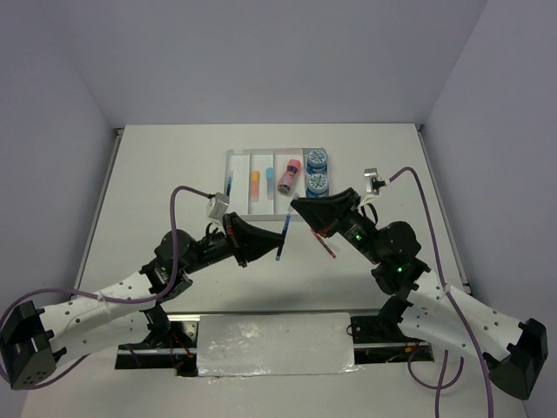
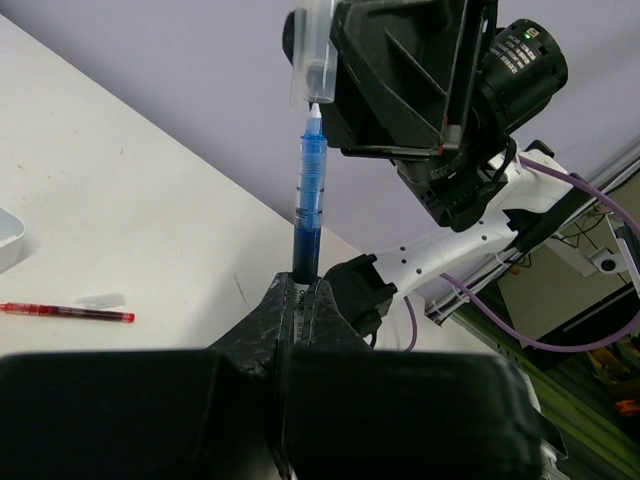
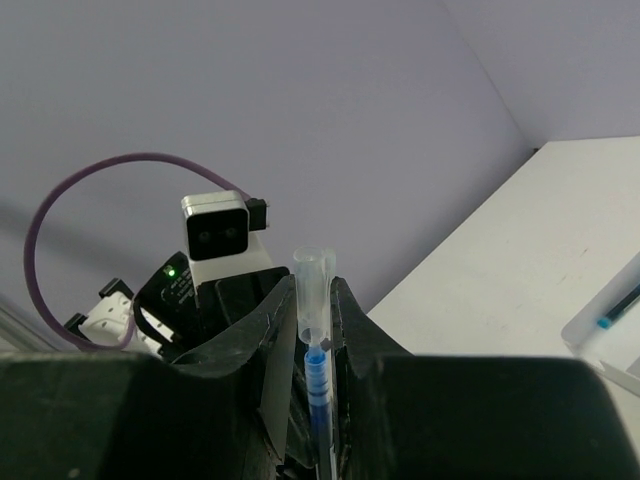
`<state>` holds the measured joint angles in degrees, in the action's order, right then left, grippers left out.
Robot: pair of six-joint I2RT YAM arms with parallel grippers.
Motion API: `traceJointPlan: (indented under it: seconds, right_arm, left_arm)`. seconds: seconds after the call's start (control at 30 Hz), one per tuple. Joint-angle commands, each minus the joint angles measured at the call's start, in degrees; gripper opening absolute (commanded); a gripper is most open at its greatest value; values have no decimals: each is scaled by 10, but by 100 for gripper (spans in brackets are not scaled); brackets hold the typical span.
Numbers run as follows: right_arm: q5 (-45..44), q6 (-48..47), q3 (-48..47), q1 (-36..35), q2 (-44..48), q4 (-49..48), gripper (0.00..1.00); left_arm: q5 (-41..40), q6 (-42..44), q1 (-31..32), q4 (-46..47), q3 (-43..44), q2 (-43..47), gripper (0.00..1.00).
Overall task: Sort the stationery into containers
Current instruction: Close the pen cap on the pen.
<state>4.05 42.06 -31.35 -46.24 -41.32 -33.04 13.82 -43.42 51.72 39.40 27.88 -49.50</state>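
Above the table's middle, just short of the tray (image 1: 237,158) at the far edge, top view: L gripper (image 1: 279,235) is clamping the blue pen (image 1: 278,252), no gap showing btwn the jaws. R gripper (image 1: 295,205) is meeting it from the far side. A second pen (image 1: 229,185) is lying in the tray's left-end compartment. The red pen (image 1: 327,246) is lying on the table under the R arm, apart from the tray. An arm sweeping low could be knocking it toward the near edge.

L wrist view: the jaws are pinching the middle of the blue pen (image 2: 310,190), which is standing upright. Its tip is sitting right at the mouth of a clear cap (image 2: 312,55) held from above. W/ a hold around the middle, any off-axis push is prob. levering the barrel sideways, so it's twisting out or dropping onto the table.

R wrist view: R gripper (image 3: 313,310) is standing partly closed, squeezing the clear cap (image 3: 309,275), w/ the blue pen (image 3: 318,385) just below. The cap is looking thin & slick. Too hard a squeeze could be popping it out; too light, and it's sliding in the fingers instead of seating. The tray (image 3: 600,335) is showing at the right, off to one side.
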Motion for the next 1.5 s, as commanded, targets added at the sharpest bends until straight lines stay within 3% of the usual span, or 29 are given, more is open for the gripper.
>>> traceJointPlan:
  seconds: [0.0, 0.67, 0.83, 1.2, 1.47]
  right_arm:
    - [10, -7, 7, -8, 6, -24, 6]
    - [53, -15, -27, -22, -22, 52, 5]
    - [83, -21, -55, -27, -37, 119, 7]
    - [78, -46, -52, -76, -61, 167, 17]
    - [64, -75, -56, -77, -27, 171, 22]
  left_arm:
    - [11, 15, -7, 33, 25, 9, 0]
    - [12, 25, -27, 15, 21, 37, 0]
    - [-12, 59, -29, -6, 25, 54, 0]
    - [-21, 91, -29, -6, 75, 44, 0]
    - [13, 69, -29, 31, 48, 32, 0]
